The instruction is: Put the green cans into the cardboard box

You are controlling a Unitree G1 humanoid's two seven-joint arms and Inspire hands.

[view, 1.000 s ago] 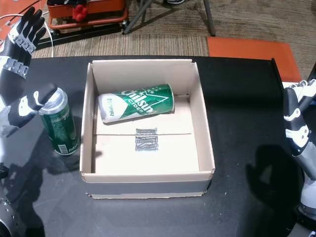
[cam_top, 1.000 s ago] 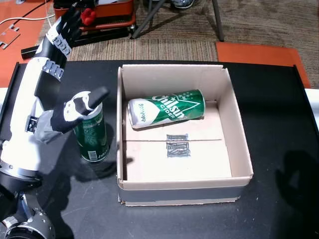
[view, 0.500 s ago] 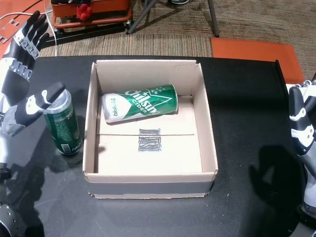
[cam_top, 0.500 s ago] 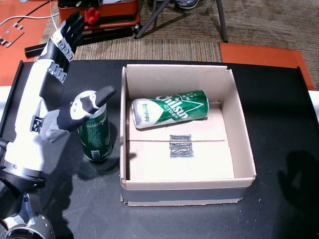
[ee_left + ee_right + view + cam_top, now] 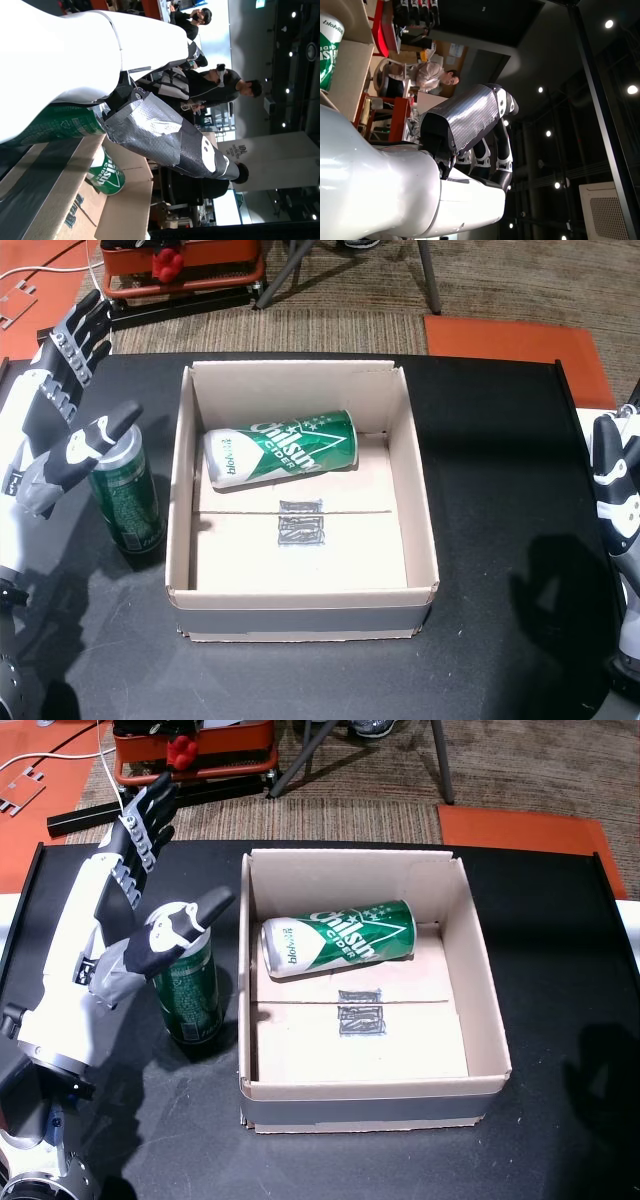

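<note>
One green can (image 5: 190, 992) (image 5: 127, 504) stands upright on the black table just left of the cardboard box (image 5: 482, 982) (image 5: 417, 472). A second green can (image 5: 338, 938) (image 5: 280, 447) lies on its side in the box's far half. My left hand (image 5: 150, 915) (image 5: 58, 415) is open at the standing can's left, fingers stretched up and away, thumb (image 5: 208, 908) lying over the can's top. In the left wrist view the thumb (image 5: 170, 145) points away from the standing can (image 5: 60, 125). My right hand (image 5: 612, 490) hangs off the table's right edge, holding nothing.
A red-orange case (image 5: 190, 745) and tripod legs (image 5: 300, 760) stand on the carpet behind the table. Orange mats (image 5: 520, 820) lie on the floor at back. The box's near half shows bare cardboard with a dark printed mark (image 5: 360, 1013). People show in the wrist views' backgrounds.
My left hand has shifted right, closer to the standing can, with its fingers swinging toward the box. The can stays upright in its place. The right hand has hardly moved.
</note>
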